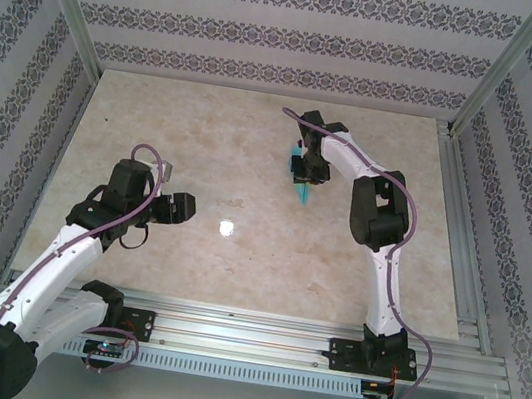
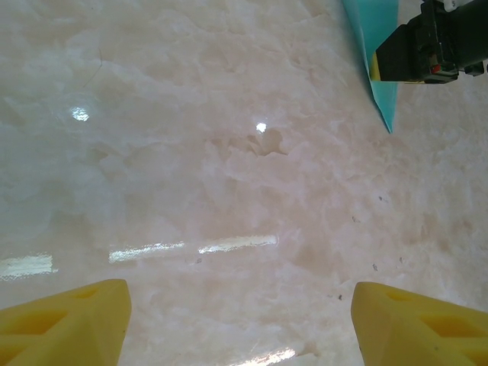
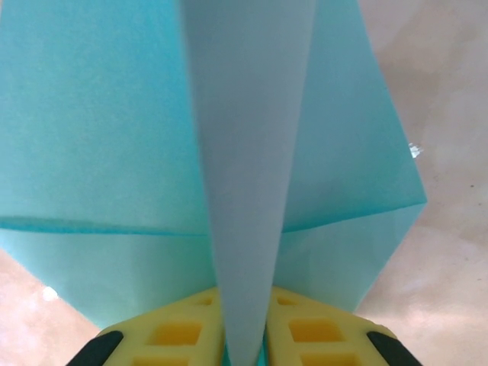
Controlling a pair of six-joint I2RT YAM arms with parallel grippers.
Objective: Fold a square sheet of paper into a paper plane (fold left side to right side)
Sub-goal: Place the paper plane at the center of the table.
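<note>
Paper plane (image 1: 301, 193) near the middle of the counter (image 1: 234, 275), nose toward the arm bases, its centre fold loose between the opening pads of the right tool (image 3: 244, 313). The left tool (image 2: 240, 328) hangs spread over bare counter, well apart. I judge the dart featherlight, limp at the wings, easily crushed and slick on this glossy top. I would hold it by the layered keel, where the creases give stiffness, never by a single wing.

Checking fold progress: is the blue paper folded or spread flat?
Folded: the paper plane shows creased layers, its central flap standing between fingers of the right gripper.
</note>
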